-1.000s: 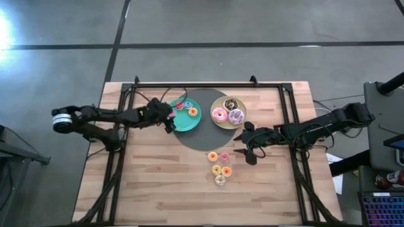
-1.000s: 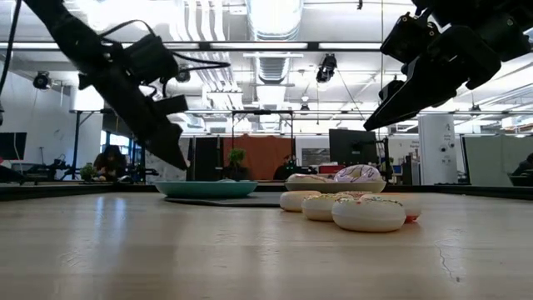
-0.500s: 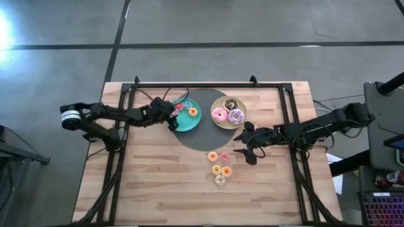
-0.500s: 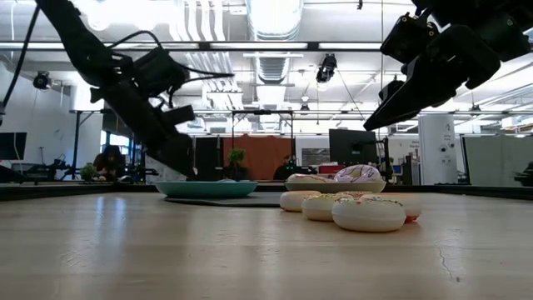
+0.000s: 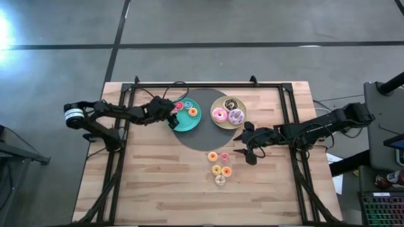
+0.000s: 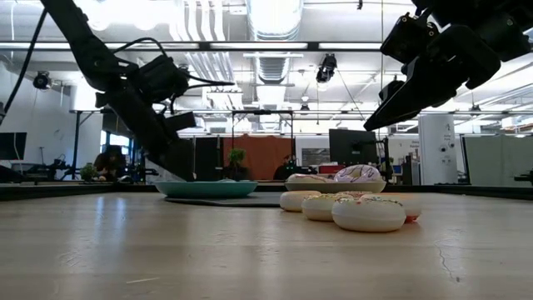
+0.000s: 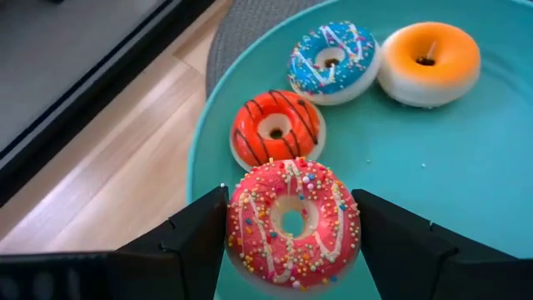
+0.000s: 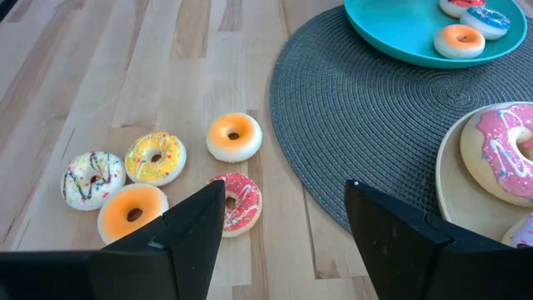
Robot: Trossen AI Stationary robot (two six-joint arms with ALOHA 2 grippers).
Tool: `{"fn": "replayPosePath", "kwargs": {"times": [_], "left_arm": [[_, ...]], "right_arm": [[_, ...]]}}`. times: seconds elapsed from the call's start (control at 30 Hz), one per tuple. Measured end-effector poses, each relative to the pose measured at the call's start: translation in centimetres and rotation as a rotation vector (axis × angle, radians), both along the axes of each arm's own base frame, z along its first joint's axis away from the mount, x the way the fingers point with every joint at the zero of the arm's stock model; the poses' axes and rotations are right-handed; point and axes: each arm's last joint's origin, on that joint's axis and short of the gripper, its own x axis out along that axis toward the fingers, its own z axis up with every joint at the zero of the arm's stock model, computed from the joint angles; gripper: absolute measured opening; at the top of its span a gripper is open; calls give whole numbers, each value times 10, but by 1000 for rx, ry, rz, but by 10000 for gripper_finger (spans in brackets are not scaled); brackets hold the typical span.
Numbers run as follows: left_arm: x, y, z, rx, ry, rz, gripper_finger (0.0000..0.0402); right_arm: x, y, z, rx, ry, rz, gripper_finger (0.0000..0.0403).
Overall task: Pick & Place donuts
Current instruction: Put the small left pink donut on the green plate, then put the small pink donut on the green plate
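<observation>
My left gripper (image 5: pixel 172 113) sits at the left rim of the teal plate (image 5: pixel 189 123) and is shut on a tiny pink sprinkled donut (image 7: pixel 291 221). Beyond it on the plate lie a red (image 7: pixel 275 129), a blue (image 7: pixel 333 60) and an orange tiny donut (image 7: pixel 429 50). The beige plate (image 5: pixel 228 124) carries the pink, lilac-white and chocolate larger donuts. Several tiny donuts (image 5: pixel 219 167) lie flat on the wood. My right gripper (image 5: pixel 248 149) hangs open above the table, right of those donuts and just near of the beige plate. My left gripper pinches the pink sprinkled donut between its two fingers, on opposite sides of the outer rim (image 7: pixel 237 225). The fingers (image 6: pixel 179 162) slant down from the table's left. The donut lies flat, hole up, over the teal plate's left part; whether it rests on the plate I cannot tell.
A round grey woven mat (image 5: pixel 197 137) lies under both plates. A black frame (image 5: pixel 208 85) runs along the far edge and down both sides of the table. Bare wood (image 5: pixel 158 183) stretches along the near half.
My left gripper has moved a little toward the table's right and far side, over the teal plate's rim, and has come down toward the plate, carrying the pink donut. My right arm has kept still.
</observation>
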Motion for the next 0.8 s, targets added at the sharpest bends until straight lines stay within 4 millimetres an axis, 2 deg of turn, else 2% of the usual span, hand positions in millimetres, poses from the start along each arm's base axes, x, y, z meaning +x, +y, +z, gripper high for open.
{"fn": "replayPosePath", "kwargs": {"times": [0.47, 0.8], "left_arm": [[-3, 3, -2, -62, -8, -13, 226], [-4, 4, -3, -64, -3, -11, 269]], "right_arm": [[0, 0, 0, 0, 0, 0, 237], [0, 0, 0, 0, 0, 0, 237]]}}
